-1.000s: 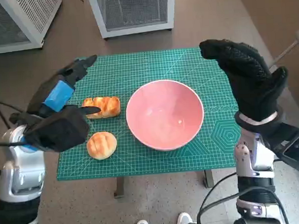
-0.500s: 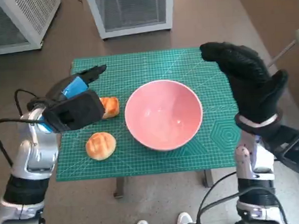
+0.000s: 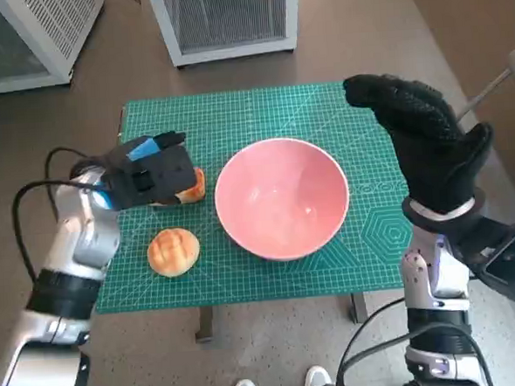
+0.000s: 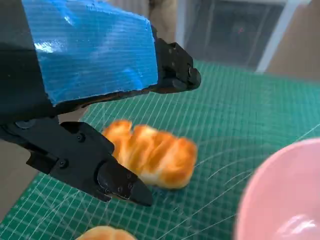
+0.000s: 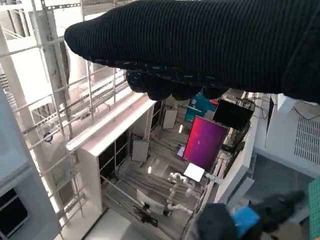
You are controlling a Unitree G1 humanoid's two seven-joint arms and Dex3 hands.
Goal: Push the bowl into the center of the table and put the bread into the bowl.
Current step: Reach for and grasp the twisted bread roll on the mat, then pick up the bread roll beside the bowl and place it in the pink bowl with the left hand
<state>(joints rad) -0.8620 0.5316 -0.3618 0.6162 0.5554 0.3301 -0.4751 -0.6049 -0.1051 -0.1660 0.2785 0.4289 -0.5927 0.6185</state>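
Head view: left robot hand (image 3: 151, 171) spread, empty, over loaf (image 3: 190, 185), long axis along counter's left-right; right robot hand (image 3: 425, 139) released, far side of bowl (image 3: 280, 198).

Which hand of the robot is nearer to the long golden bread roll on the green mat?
Left. The left hand hovers directly over the long golden bread roll; the right hand is raised beyond the pink bowl.

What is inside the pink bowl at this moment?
The pink bowl holds nothing: its whole inner surface shows in the head view, bare. Both breads lie outside it on the green mat: the long bread under the left hand, the round bun nearer the table's front edge.
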